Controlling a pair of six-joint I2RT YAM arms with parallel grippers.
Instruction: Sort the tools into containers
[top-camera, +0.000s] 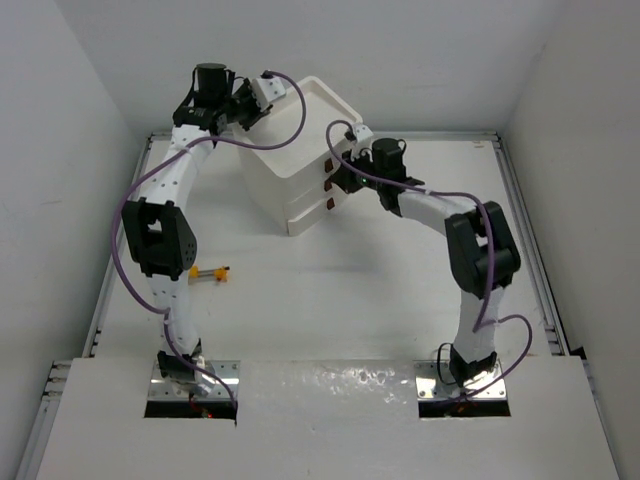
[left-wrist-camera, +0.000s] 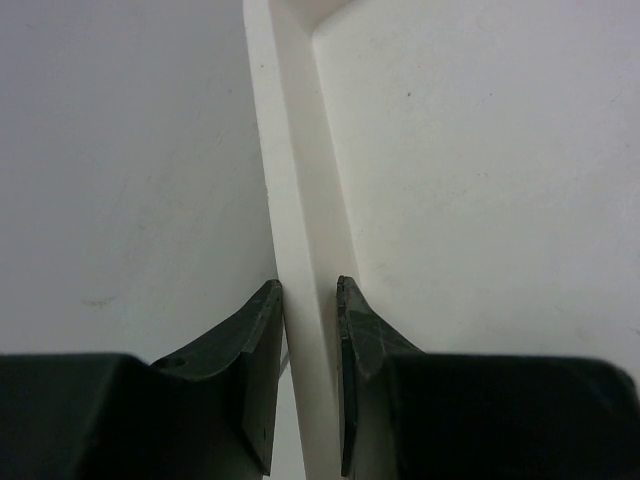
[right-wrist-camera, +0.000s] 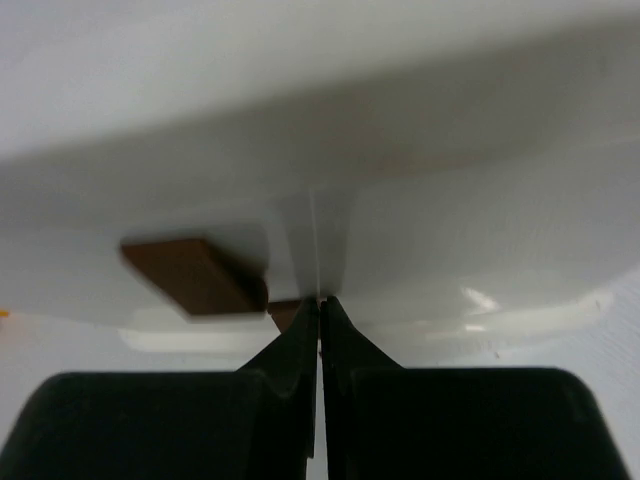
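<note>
Jaws on the left gripper (left-wrist-camera: 308, 288) are closed down onto the raised rim (left-wrist-camera: 290, 150) of the drawer unit (top-camera: 290, 170). One dark finger (left-wrist-camera: 255, 330) sits on the outer side of that thin white wall, the other on the inner side, and both press against it. From the overhead view, that arm reaches up and over to the far left corner of the unit's top.

Over on the right gripper (right-wrist-camera: 318, 300), the jaws are drawn together until only a hairline gap shows between the fingertips. They point straight at the front of the drawers. A scrap of one dark-red handle (right-wrist-camera: 284, 313) peeks out just left of the tips, touching or very nearly so. I cannot tell from its wrist view whether any of it is actually pinched. A second dark-red handle (right-wrist-camera: 195, 272) sits higher and to the left, clear of the fingers.

Seen from above, the unit stands toward the back of the table (top-camera: 350, 290), turned at an angle between the two arms. Its three small handles are stacked on the side facing the right arm.

Only one tool is visible: a yellow-orange screwdriver (top-camera: 218, 271) lying flat on the table just beside the left arm's forearm, well apart from the unit.
</note>
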